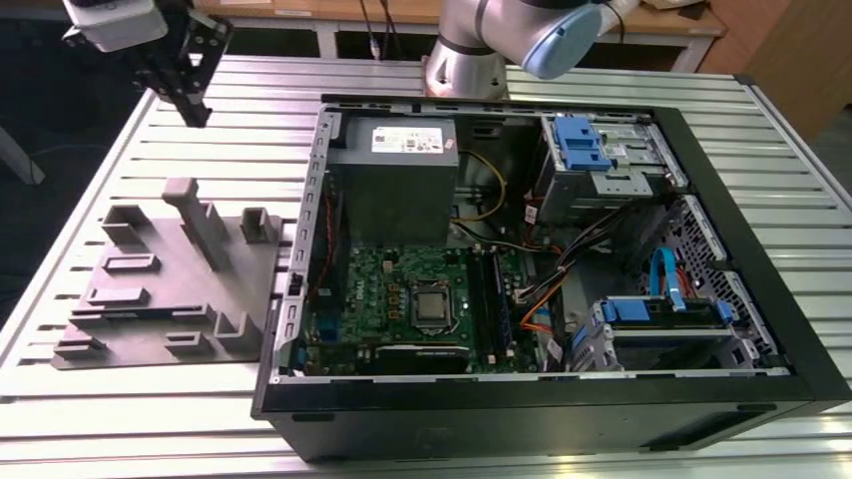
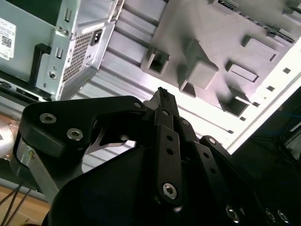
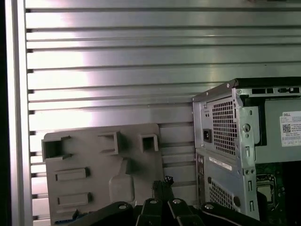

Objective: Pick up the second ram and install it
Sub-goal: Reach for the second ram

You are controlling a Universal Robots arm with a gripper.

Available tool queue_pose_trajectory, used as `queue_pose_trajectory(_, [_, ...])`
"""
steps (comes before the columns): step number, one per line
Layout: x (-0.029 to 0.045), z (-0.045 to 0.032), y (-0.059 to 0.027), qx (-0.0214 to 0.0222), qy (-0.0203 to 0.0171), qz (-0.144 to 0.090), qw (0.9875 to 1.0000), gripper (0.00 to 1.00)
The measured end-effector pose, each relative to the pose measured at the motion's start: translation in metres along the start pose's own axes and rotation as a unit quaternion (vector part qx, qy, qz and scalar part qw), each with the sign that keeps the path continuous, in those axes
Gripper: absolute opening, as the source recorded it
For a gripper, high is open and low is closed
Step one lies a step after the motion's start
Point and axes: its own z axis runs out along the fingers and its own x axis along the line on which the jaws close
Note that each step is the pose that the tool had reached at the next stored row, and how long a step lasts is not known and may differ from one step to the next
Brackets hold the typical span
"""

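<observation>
Desk [image 1: 160, 419]: ribbed metal slats. Its edge on the exterior view's left runs close beside the tool, and bare slats lie open all round the tool's tips. Computer case [image 1: 533, 414]: black, lying open side up, well apart from the tool toward the exterior view's right, its rear wall facing the tool. Arm [image 1: 480, 40]: base at the desk's far edge, cut off by the frame's top. Tray [image 1: 180, 284]: grey, flat on the desk between tool and near edge, just beside the case. Its upright posts [image 1: 207, 225] stand below the tool and do not touch it, and in both wrist views the tool's own linkage leaves the tray's far part in view. Power supply [image 1: 393, 190]: grey box in the case corner nearest the tool. Motherboard [image 1: 386, 299]: green, beyond the power supply from the tool. Tool [image 1: 198, 112] [image 2: 162, 92] [image 3: 165, 181]: hangs in the air above the tray's end, fingers closed tip to tip, with no board seen between them and nothing touched. Memory slots [image 1: 490, 299]: dark narrow strips on the motherboard, far from the tool. Second ram: cannot tell its place; the slots are too dark to show whether a stick is seated.
</observation>
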Motion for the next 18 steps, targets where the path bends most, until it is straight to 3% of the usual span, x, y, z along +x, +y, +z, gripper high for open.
queue_pose_trajectory(13, [0.0276, 0.0076, -0.0080, 0.0003, 0.0000, 0.000, 1.0000, 0.07])
queue_pose_trajectory(18, [0.0295, 0.0097, -0.0119, 0.0067, -0.0003, -0.001, 1.0000, 0.07])
